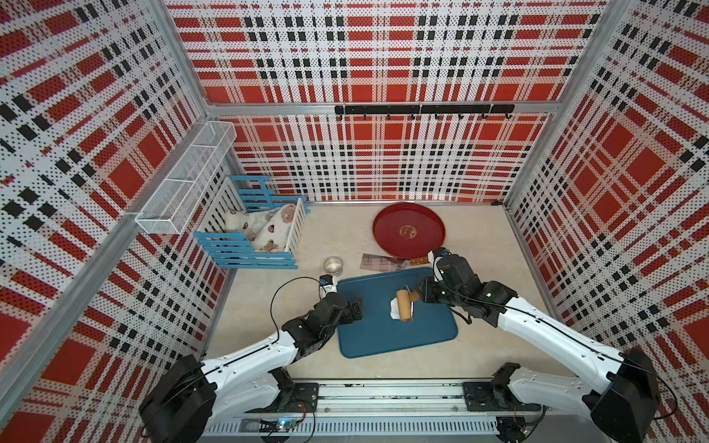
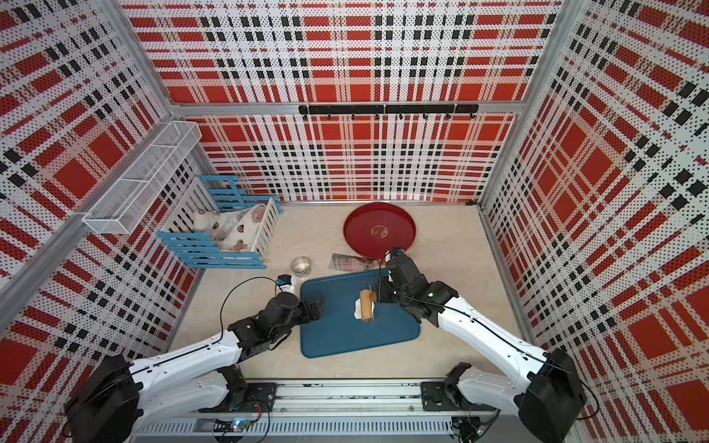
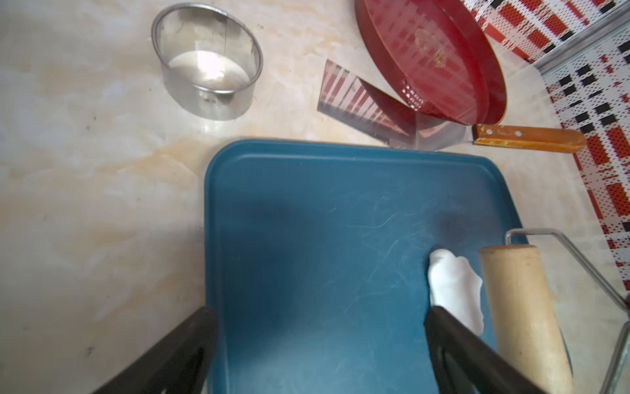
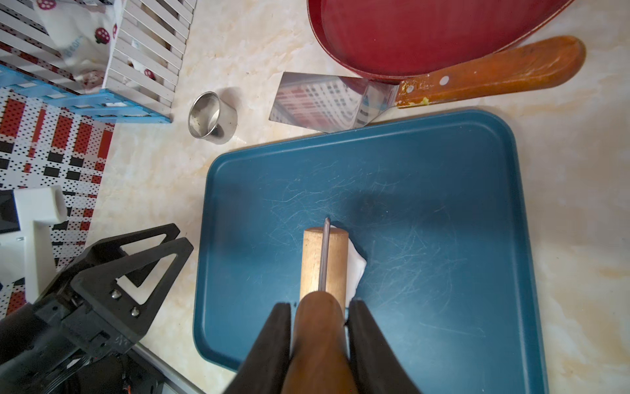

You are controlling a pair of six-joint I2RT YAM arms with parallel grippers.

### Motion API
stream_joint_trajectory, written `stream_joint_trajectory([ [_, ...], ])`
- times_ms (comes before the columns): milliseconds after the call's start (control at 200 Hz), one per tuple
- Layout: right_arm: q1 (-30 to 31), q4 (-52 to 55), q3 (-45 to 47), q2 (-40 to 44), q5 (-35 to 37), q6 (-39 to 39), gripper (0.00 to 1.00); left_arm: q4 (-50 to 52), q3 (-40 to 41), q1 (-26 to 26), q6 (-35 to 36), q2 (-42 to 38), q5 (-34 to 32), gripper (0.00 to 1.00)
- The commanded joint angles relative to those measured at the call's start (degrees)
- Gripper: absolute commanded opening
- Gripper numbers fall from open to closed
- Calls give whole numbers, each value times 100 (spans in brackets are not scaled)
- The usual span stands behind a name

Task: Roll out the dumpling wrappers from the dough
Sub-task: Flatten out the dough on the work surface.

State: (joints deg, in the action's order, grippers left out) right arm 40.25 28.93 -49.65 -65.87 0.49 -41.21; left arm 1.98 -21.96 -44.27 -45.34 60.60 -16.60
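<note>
Gripping the roller [image 4: 324, 262], right end effector [image 4: 319, 305] holds it atop dough [image 4: 356, 269].

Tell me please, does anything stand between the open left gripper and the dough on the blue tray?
Nothing visible does. Only bare blue tray lies between the left gripper and the dough. The wooden roller, held by the right gripper, covers the dough's far side, away from the left gripper.

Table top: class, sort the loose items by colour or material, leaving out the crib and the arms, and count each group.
Blue: 1 (tray)
Red: 1 (plate)
Steel: 2 (cup, scraper)
Wood: 1 (roller)
White: 1 (dough)
Total: 6
</note>
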Motion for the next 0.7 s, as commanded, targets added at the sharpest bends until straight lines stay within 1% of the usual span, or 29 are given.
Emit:
stream_joint_trajectory([
  [0,72,-185,-177,-64,96,-123,0,70,28,50,-126,150,170,99],
  [40,69,-160,-185,-104,132,-140,0,44,31,63,-111,242,223,100],
  [256,78,-36,-301,-214,209,-238,0,-204,114,255,-106,558,702,95],
  [501,74,-52,-300,-306,207,-252,0,-28,173,512,-37,567,705,95],
  [691,75,-71,-326,-367,193,-229,0,-38,209,655,86,619,838,90],
])
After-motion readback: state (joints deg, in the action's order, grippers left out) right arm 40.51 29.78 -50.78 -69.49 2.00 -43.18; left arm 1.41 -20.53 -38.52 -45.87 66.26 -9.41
